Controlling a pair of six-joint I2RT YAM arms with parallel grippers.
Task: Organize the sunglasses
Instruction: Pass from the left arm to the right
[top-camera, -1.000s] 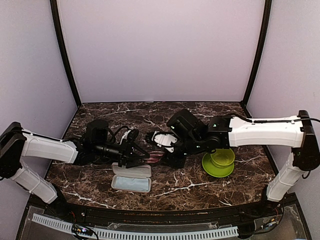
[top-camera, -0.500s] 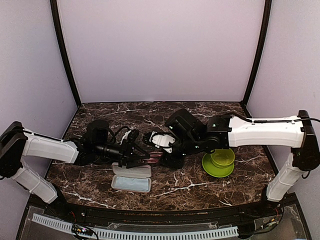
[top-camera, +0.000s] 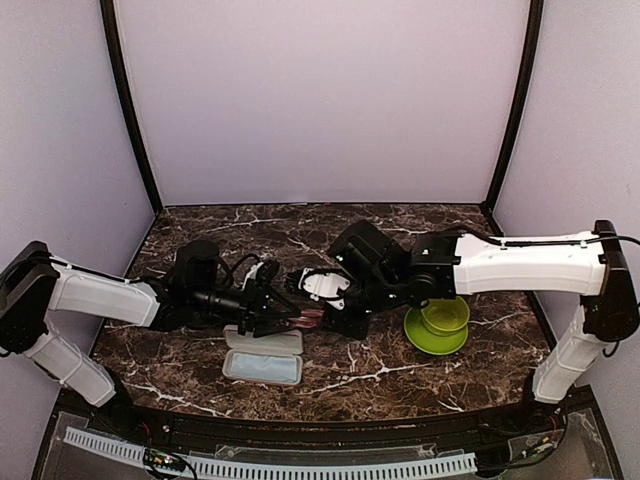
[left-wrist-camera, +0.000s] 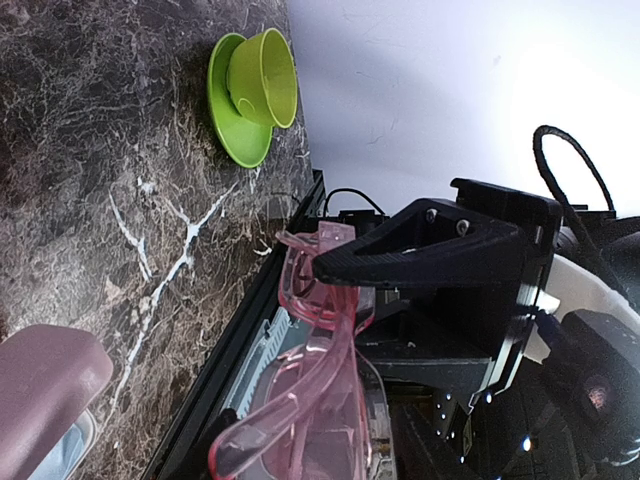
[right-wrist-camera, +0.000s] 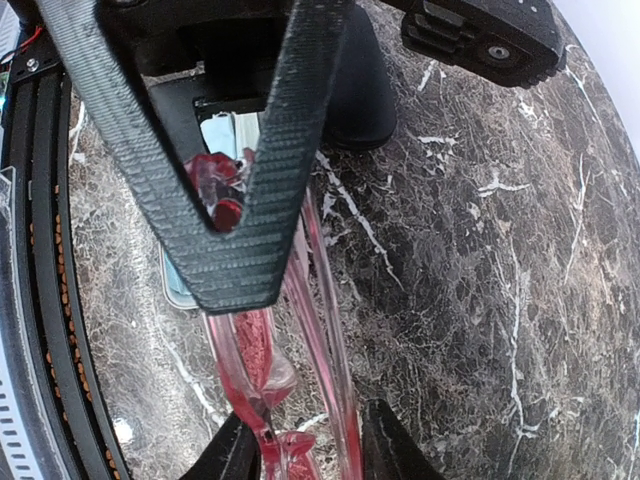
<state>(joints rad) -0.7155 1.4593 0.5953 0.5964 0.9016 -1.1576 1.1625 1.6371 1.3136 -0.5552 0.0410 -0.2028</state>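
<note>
I am mid-fold on the pink sunglasses (right-wrist-camera: 250, 345). My left hand (top-camera: 280, 310) grips them by the frame, in the air just behind the open case (top-camera: 262, 342) and off the desk (top-camera: 350, 375). My right hand (right-wrist-camera: 305, 452) faces it, fingers either side of a temple; I cannot tell whether they pinch it or stand a touch apart. Next, I judge, the right must swing that temple in gently while the left holds steady, then the pair goes down into the case. I cannot pick out the black pair
</note>
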